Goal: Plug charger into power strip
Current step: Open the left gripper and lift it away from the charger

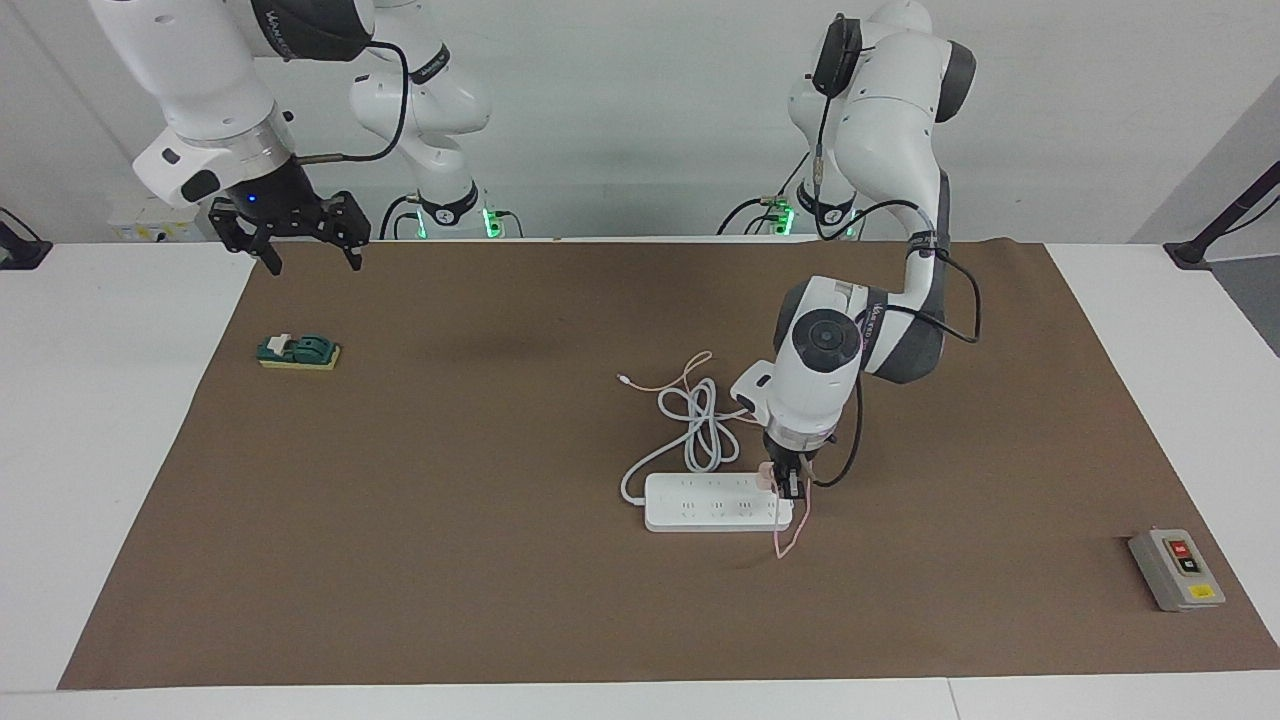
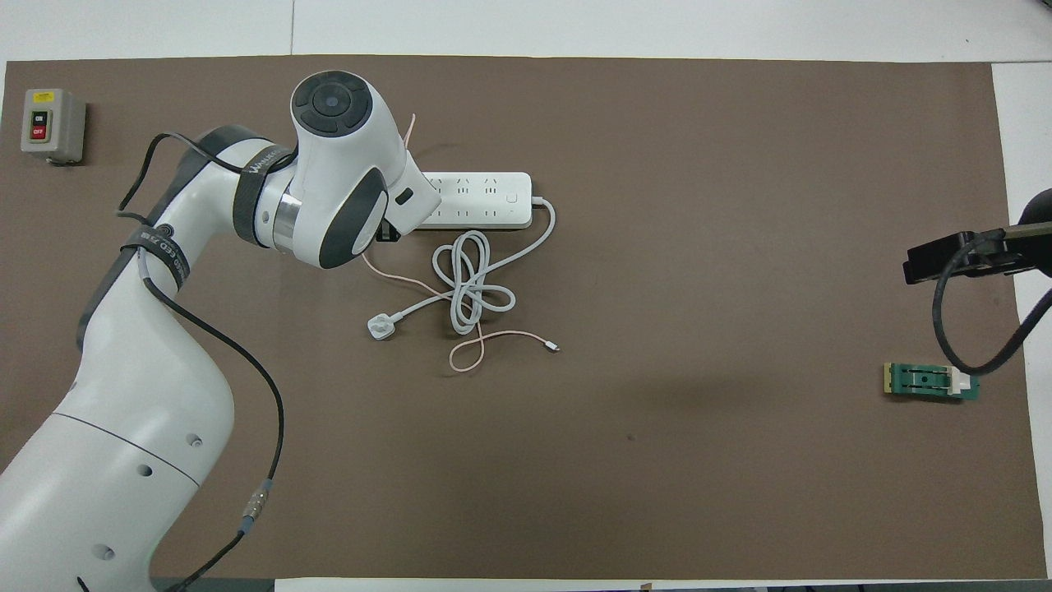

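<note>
The white power strip (image 1: 700,503) lies flat on the brown mat, its thick cord (image 1: 702,425) coiled beside it, nearer the robots. My left gripper (image 1: 790,486) points straight down at the strip's end toward the left arm's end of the table. It is shut on the small pink charger (image 1: 767,473), which sits against the strip's top at that end. The thin pink cable (image 1: 790,535) loops down past the strip onto the mat. In the overhead view the wrist hides the charger, and only part of the power strip (image 2: 485,200) shows. My right gripper (image 1: 290,240) waits open in the air over the mat's edge.
A round white plug (image 2: 380,327) and the pink cable's free end (image 2: 552,346) lie nearer the robots than the strip. A green block (image 1: 298,351) sits toward the right arm's end. A grey switch box (image 1: 1178,568) sits at the mat's corner toward the left arm's end.
</note>
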Available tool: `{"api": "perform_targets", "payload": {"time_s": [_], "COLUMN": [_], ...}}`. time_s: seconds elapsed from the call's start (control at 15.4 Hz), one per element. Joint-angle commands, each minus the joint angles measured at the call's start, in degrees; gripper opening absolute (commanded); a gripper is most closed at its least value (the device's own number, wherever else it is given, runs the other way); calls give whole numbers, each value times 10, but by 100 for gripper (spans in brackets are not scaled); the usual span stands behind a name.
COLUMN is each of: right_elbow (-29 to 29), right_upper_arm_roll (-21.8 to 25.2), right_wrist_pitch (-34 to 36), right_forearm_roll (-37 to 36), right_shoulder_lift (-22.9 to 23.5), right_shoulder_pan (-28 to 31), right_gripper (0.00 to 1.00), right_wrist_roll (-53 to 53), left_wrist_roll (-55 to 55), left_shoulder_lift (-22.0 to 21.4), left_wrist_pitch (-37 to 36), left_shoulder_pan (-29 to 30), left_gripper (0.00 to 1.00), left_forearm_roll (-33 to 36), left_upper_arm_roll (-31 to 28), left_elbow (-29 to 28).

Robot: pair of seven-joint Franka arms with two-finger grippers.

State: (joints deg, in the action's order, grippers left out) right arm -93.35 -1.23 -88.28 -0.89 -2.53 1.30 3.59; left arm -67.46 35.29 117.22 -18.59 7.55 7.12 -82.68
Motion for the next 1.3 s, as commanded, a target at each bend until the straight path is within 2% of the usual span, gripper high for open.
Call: {"api": "perform_targets", "payload": {"time_s": [0.0, 0.06, 0.19, 0.52, 0.91, 1.1, 1.23], "right_elbow": [-6, -6, -6, -5, -5, -5, -5], "right_upper_arm_roll": [-6, -6, -6, -6, -6, -6, -6], "right_wrist_pitch": [-2, -2, -2, -2, -2, -2, -2], "right_forearm_roll": [11, 11, 11, 11, 11, 11, 11], "right_shoulder_lift": [-8, -8, -8, -8, -8, -8, -8], "right_shoulder_pan": [10, 9, 9, 10, 10, 10, 10], "right_gripper": [100, 100, 100, 100, 100, 100, 100], "right_wrist_roll": [-2, -2, -2, -2, -1, -2, -2], "left_wrist_roll": [12, 10, 5, 10, 15, 71, 156], "left_shoulder_lift": [46, 44, 37, 5, -100, -149, -204], "left_wrist_pitch": [20, 35, 60, 57, 42, -22, -87], "left_shoulder_pan": [-7, -7, -4, 5, 34, 60, 74], "left_gripper": [54, 100, 100, 100, 100, 100, 100], "left_forearm_roll": [-13, -22, -26, -47, -52, -60, -61], "left_upper_arm_roll": [-6, -6, -6, -9, -12, -13, -13], "left_elbow": [17, 17, 16, 21, 9, 14, 14]}}
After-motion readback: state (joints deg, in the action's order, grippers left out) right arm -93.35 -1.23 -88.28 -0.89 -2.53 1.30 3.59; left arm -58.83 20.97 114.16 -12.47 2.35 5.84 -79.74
